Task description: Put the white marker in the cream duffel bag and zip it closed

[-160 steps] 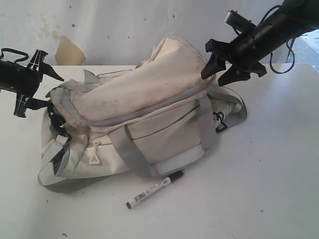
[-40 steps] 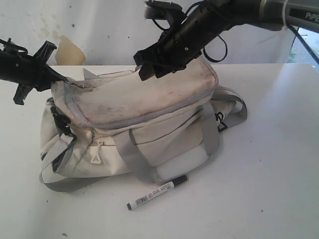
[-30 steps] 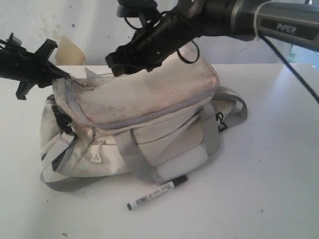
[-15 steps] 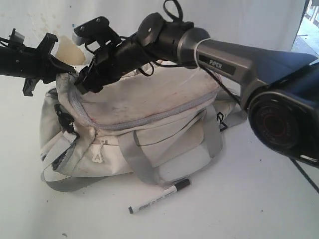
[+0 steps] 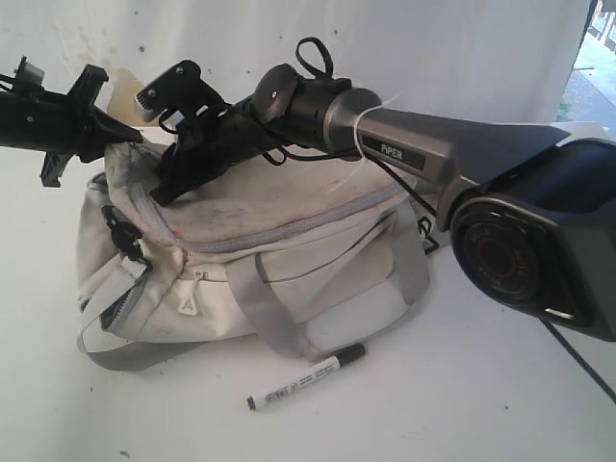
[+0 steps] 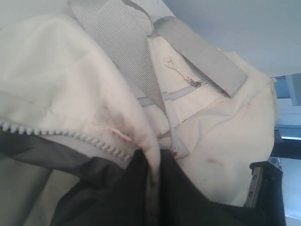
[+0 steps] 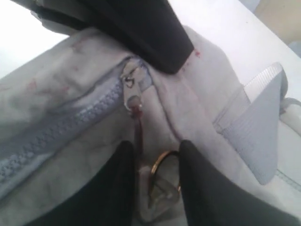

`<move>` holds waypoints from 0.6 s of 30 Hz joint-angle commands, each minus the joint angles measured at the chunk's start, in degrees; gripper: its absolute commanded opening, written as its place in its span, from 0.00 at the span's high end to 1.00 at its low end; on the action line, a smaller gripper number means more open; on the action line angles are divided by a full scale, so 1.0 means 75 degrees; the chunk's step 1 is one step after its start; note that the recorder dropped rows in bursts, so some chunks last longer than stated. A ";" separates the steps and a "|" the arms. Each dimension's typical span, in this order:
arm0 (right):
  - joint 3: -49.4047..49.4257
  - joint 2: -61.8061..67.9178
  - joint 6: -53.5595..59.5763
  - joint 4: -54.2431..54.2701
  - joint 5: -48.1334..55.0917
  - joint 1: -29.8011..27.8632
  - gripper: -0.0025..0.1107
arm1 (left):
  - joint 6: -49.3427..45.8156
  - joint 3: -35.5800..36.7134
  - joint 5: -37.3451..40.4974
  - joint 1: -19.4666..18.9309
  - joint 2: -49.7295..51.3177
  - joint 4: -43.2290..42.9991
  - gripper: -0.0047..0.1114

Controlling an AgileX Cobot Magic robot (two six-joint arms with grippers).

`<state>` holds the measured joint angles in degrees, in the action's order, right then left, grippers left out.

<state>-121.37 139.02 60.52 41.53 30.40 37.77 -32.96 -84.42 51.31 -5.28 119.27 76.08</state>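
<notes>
Ext view: cream duffel bag [image 5: 289, 250] lies on white table [image 5: 500, 385]. White marker [image 5: 306, 376] is on the table in front of the bag, near the grey handle strap [image 5: 265, 308] but apart, black cap toward the bag. Left gripper [image 5: 120, 135] is at the bag's end corner. Right arm reaches across the top, w/ right gripper [image 5: 168, 183] down on the bag just beside the left one. Grip states not readable here.

L wrist view: left gripper is clenched on a fold of bag fabric. Zipper teeth [image 6: 70, 136] run beside it, dark fabric [image 6: 28, 150] under them.

R wrist view: only here the zipper slider [image 7: 129, 82] shows. Its pull ring [image 7: 164, 172] sits between the right fingers [image 7: 113, 193]. Can't tell if they squeeze it.
</notes>
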 commanded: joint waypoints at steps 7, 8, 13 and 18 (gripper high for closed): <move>-0.0027 -0.0186 -0.0793 -0.0436 0.1393 -0.0016 0.98 | -0.0031 -0.0045 -0.0015 -0.0058 -0.0053 0.0048 0.96; -0.0027 -0.0265 -0.0869 -0.0525 0.1474 -0.0016 0.98 | -0.0031 -0.0045 -0.0079 -0.0058 -0.0053 -0.0017 0.96; -0.0027 -0.0847 -0.2362 -0.0831 0.1937 -0.0016 0.98 | -0.0031 -0.0045 -0.0253 -0.0058 -0.0053 -0.0164 0.96; -0.0027 -0.0945 -0.2993 -0.0933 0.2809 -0.0016 0.98 | -0.0014 -0.0045 -0.0249 -0.0124 -0.0053 -0.0164 0.96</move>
<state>-121.46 132.78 40.60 35.03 47.22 37.77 -32.96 -84.42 50.43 -5.62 119.27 74.33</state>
